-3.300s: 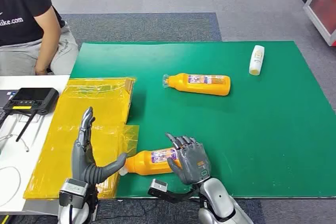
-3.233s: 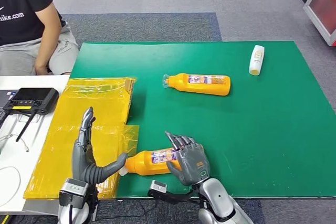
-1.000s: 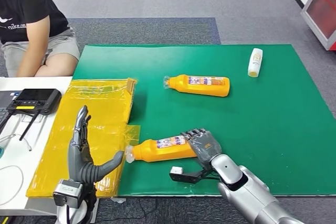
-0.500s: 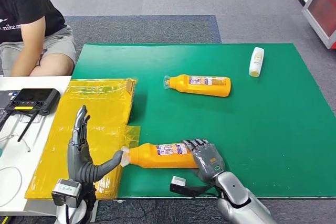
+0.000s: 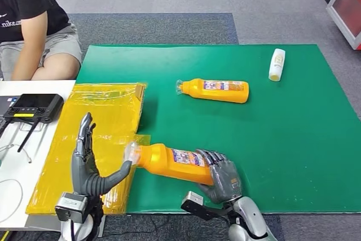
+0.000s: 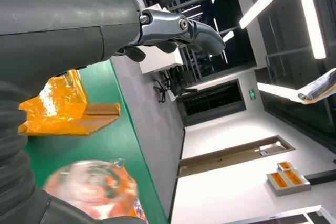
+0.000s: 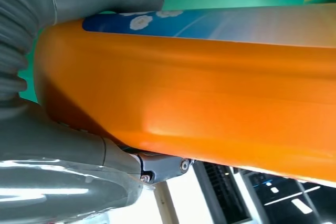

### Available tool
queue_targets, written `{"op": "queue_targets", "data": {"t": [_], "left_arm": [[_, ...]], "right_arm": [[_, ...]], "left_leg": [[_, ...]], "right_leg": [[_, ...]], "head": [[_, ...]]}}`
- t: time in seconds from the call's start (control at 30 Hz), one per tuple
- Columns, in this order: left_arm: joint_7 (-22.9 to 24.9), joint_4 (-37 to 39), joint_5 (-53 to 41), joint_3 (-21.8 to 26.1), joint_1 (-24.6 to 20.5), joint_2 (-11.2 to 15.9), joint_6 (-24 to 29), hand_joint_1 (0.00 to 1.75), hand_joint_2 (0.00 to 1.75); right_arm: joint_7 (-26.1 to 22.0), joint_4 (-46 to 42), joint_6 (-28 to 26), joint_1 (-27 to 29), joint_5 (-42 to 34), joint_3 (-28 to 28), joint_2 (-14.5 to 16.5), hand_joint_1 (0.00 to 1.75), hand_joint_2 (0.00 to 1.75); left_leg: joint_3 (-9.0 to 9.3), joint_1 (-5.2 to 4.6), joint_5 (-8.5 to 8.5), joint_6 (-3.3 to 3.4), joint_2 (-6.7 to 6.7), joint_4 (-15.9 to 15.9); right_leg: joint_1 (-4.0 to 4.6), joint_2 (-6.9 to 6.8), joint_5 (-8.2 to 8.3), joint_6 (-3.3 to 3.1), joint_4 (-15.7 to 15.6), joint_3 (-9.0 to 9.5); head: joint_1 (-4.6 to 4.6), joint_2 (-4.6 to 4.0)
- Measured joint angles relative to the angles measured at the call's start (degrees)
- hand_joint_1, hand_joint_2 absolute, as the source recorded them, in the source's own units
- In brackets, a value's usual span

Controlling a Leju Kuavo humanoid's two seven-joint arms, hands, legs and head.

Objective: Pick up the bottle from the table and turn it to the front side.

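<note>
My right hand [image 5: 221, 175] grips the base end of an orange bottle [image 5: 170, 162] with a blue-and-white label, near the front edge of the green mat [image 5: 276, 139]. The bottle is lifted and tilted, its clear cap end [image 5: 131, 152] pointing left and raised toward my left hand. The right wrist view shows the orange bottle [image 7: 198, 87] wrapped by my right hand [image 7: 71, 145]. My left hand [image 5: 87, 165] stands upright with fingers spread, its thumb reaching toward the cap and holding nothing. In the left wrist view the blurred cap end [image 6: 93, 187] lies close to my left hand [image 6: 118, 19].
A second orange bottle [image 5: 215, 90] lies on its side mid-mat, and a small white bottle [image 5: 276, 64] lies at the far right. Yellow plastic sheeting [image 5: 97, 134] covers a box on the left. A black controller [image 5: 31, 107] sits on the white table; a seated person [image 5: 30, 23] is at the far left.
My right hand has lifted the near orange bottle off the mat and tilted it, so its cap end rose toward my left thumb. My left hand has stayed in place.
</note>
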Motion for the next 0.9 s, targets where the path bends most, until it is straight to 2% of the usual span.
{"op": "queue_targets", "data": {"t": [0.27,0.4,0.73,0.9], "left_arm": [[-0.29,-1.61,2.53,-0.40,0.54,0.00,0.30,0.00,1.75],[-0.26,-2.31,8.00,-0.49,0.84,-0.06,-4.09,0.00,1.75],[0.69,-2.11,14.84,-1.46,0.90,-1.07,-11.83,0.00,1.75],[3.96,-1.57,21.33,-1.60,0.47,-1.87,-17.65,0.00,1.75]], "right_arm": [[-1.10,-1.30,0.25,1.50,-5.70,-2.72,1.97,1.75,1.75],[-2.30,-2.29,0.23,1.91,-7.37,-3.96,2.87,1.75,1.75],[-5.39,-7.88,0.54,2.90,-12.76,-3.89,5.50,1.75,1.75],[-5.79,-9.82,-0.40,2.95,-12.64,-2.85,6.28,1.75,1.75]], "left_leg": [[-0.03,0.01,0.00,-0.01,0.00,0.00],[-0.03,0.00,0.00,-0.01,0.00,0.00],[-0.06,0.01,0.00,-0.01,0.00,0.00],[-0.06,0.00,0.00,-0.01,0.01,0.00]], "right_leg": [[0.00,0.00,-0.01,0.00,0.00,-0.03],[0.00,0.00,-0.01,0.00,0.00,-0.04],[0.00,0.00,-0.01,0.00,0.00,-0.07],[0.00,0.00,-0.01,0.00,0.00,-0.08]], "head": [[0.01,0.00],[0.01,0.00],[0.01,0.00],[0.00,0.00]]}}
